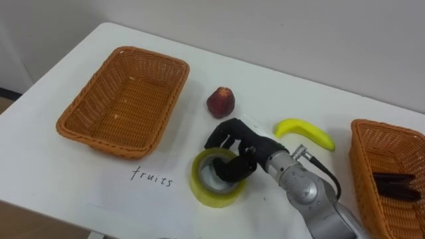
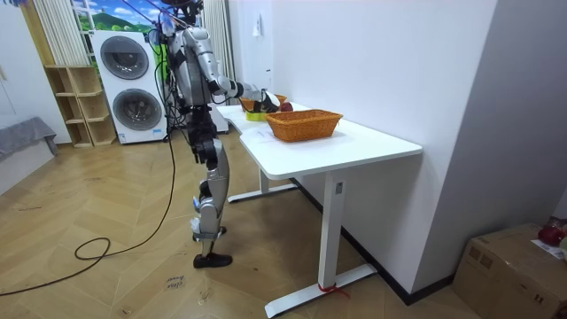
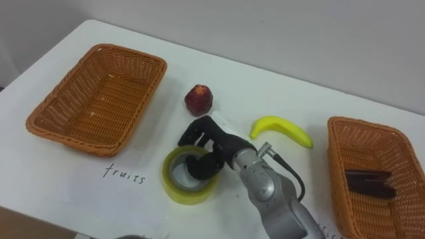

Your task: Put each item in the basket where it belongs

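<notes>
Yellow tape (image 1: 202,190) in curled right fingers (image 1: 229,133)

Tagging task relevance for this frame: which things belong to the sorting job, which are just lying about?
Job: empty brown wicker basket; red round fruit; yellow banana; yellow tape roll, gripped by right hand; second brown wicker basket holding dark items.
Lying about: stacked white washing machines; wooden shelf unit; brown cardboard box.

White wall (image 2: 399,62); herringbone wood floor (image 2: 106,283)
</notes>
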Available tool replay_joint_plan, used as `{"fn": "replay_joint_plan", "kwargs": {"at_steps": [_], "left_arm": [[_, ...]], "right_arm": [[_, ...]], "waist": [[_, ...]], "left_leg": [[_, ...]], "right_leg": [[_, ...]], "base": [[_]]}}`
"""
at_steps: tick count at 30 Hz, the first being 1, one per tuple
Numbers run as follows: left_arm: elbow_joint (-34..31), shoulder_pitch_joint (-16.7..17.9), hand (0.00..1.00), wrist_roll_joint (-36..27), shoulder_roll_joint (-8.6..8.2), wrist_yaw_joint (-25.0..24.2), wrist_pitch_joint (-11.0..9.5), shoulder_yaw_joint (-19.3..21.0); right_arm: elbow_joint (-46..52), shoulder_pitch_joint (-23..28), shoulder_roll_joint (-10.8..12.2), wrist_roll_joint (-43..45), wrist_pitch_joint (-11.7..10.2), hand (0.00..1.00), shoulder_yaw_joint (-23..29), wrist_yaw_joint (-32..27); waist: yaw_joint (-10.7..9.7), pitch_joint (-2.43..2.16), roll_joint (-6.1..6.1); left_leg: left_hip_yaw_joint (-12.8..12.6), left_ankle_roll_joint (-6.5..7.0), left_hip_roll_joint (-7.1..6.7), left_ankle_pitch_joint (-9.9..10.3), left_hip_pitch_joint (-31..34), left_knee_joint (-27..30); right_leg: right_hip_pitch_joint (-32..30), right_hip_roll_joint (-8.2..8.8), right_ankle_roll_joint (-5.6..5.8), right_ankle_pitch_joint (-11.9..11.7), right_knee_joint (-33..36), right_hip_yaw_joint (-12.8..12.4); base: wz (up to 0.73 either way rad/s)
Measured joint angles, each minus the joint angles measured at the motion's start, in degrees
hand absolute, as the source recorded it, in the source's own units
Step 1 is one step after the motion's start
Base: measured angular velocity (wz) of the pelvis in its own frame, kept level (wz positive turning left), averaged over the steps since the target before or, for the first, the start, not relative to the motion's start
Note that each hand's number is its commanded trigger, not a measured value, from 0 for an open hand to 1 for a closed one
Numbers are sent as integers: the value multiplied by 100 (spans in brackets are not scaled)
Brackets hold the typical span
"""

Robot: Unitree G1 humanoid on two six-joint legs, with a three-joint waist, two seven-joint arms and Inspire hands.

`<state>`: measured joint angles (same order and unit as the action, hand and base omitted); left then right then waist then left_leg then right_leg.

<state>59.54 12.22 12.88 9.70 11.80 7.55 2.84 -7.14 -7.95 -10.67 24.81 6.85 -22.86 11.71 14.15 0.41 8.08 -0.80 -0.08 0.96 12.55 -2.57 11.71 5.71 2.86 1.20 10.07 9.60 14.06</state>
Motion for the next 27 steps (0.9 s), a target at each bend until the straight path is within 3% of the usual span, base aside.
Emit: {"fn": "replay_joint_plan", "kwargs": {"at_steps": [5,9,12,16,19,27], "left_arm": [[10,74,0,-242,-18,4,-53,160],[41,115,0,-323,-50,6,-64,223],[54,180,0,-327,-128,57,-176,317],[83,160,0,-320,-175,151,-312,460],[201,130,0,-320,-161,185,-412,623],[268,233,0,-320,-150,238,-410,899]], "right_arm": [[263,77,-206,-25,11,100,200,160],[465,108,-215,-27,8,100,680,130],[849,147,-280,0,-7,100,1088,-75],[1248,189,-306,-141,-207,100,1611,-445],[1312,189,-331,-294,-282,100,1970,-698],[1370,205,-561,-458,-285,100,2353,-844]], "waist": [[-188,38,-77],[-377,31,-121],[-462,0,-197],[-648,-30,-261],[-684,-14,-291],[-916,-30,-309]], "left_leg": [[2,4,-17,-3,-4,3],[-5,9,-19,-6,-6,-4],[-71,9,-17,-6,-55,-30],[-58,12,-20,-8,-136,-42],[-64,12,-20,-8,-215,-43],[-96,12,-7,-7,-265,-48]], "right_leg": [[21,14,0,0,0,6],[21,19,0,0,-1,4],[18,19,0,0,3,-63],[105,23,0,0,1,-63],[162,23,1,0,2,-110],[194,6,0,0,20,-159]], "base": [[2],[0],[-10],[2],[-4],[-3]]}}
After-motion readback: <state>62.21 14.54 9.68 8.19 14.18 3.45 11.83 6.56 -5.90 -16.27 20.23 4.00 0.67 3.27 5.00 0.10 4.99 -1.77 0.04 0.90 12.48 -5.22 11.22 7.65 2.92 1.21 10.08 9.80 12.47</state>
